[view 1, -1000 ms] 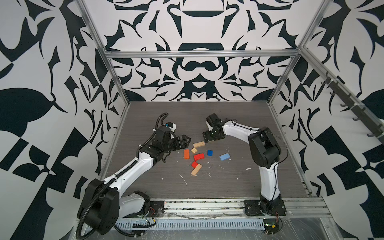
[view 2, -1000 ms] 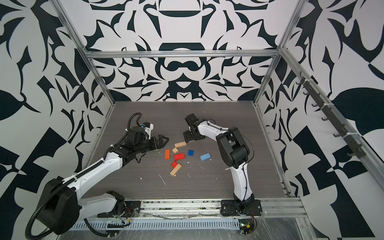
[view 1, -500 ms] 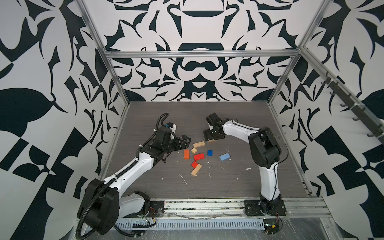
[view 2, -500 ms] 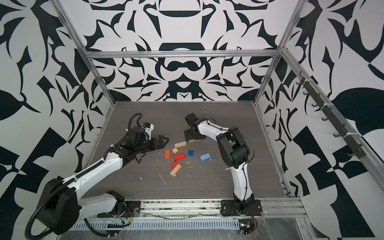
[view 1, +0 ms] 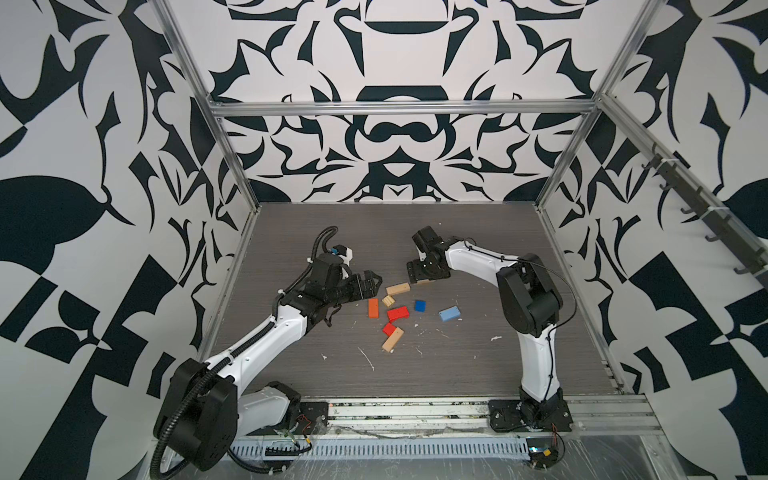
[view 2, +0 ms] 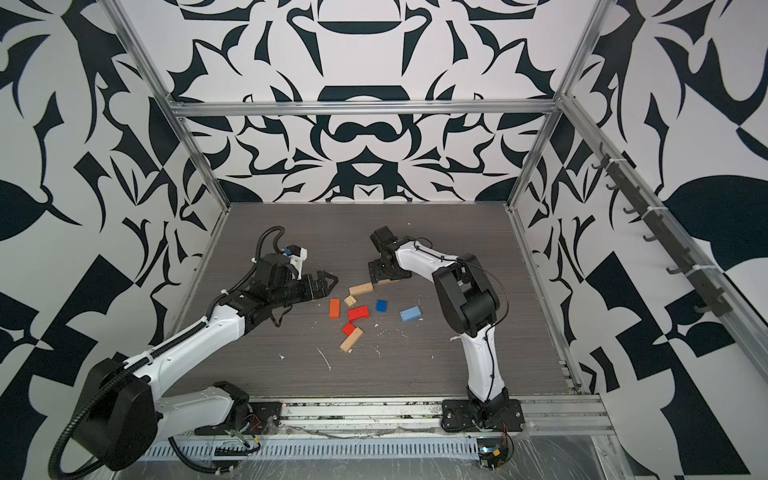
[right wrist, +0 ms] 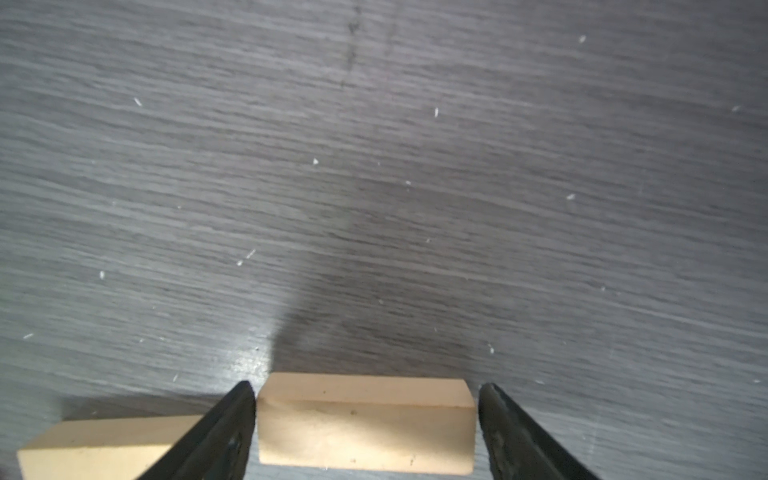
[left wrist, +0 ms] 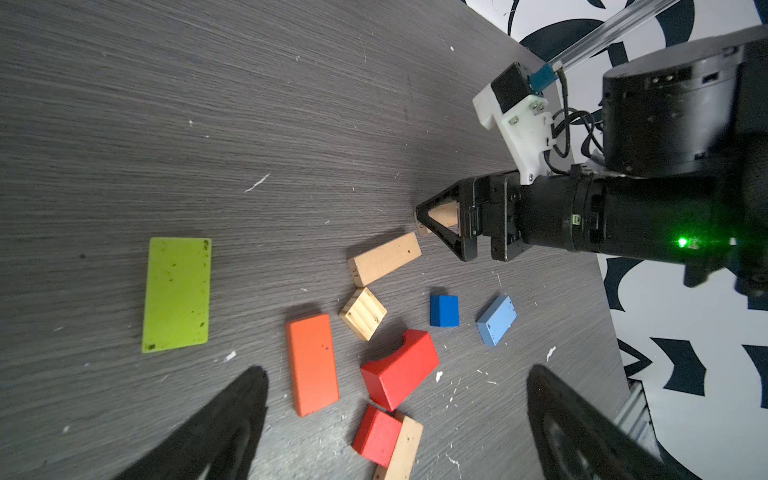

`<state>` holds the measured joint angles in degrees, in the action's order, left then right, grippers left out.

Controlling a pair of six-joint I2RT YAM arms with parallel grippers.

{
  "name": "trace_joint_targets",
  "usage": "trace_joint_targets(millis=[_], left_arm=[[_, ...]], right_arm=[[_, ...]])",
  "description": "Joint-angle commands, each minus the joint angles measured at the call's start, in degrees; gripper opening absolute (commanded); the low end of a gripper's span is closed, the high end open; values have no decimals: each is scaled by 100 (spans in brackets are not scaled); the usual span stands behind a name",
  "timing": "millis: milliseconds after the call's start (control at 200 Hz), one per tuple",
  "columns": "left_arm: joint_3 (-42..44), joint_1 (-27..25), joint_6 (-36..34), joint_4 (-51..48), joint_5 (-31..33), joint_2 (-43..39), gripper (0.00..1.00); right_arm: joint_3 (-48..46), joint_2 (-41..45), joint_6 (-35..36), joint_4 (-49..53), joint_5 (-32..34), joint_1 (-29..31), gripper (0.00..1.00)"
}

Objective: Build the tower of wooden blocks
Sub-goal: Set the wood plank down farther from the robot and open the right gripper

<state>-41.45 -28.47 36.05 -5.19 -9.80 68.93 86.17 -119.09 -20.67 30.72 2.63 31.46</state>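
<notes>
Okay, my right pincer [right wrist: 365, 386] sits apart astride the tan block [right wrist: 365, 432], so I'd centre up, then squeeze evenly.

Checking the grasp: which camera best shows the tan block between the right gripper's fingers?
Right wrist view: the tan block lies close-up between the right gripper's fingers. Left wrist view shows it partly behind a finger; both top views show a sliver.

The grey wood-grain table [view 1: 457, 374] carries loose blocks, each lying flat on its surface. A green slab [left wrist: 176, 294] lies apart from the rest. An orange oblong [view 1: 373, 308], ridged tan cube [view 1: 388, 300], tan oblong [view 1: 398, 289], red block [view 1: 398, 313], dark blue cube [view 1: 420, 306] and light blue block [view 1: 449, 313] lie near together. A red cube [view 1: 389, 329] touches a second tan oblong [view 1: 392, 339]. A third tan block [right wrist: 365, 424] lies just beside the first. White flecks [view 1: 368, 359] dot the top.
</notes>
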Motion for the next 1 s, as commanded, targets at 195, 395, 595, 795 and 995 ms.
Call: trace_joint_targets(millis=[195, 395, 595, 795, 995], left_arm=[[57, -27, 42, -35, 80, -89, 100], [53, -36, 51, -35, 101, -76, 100], [15, -64, 51, -17, 94, -10, 99], [-30, -88, 40, -15, 84, 42, 100], [-43, -93, 22, -37, 88, 22, 100]], right_arm=[[-57, 31, 14, 171, 103, -16, 84], [-57, 12, -42, 205, 191, -11, 82], [-127, 87, -270, 138, 241, -10, 76], [-111, 80, -731, 200, 490, -22, 74], [-22, 35, -916, 272, 716, -25, 74]])
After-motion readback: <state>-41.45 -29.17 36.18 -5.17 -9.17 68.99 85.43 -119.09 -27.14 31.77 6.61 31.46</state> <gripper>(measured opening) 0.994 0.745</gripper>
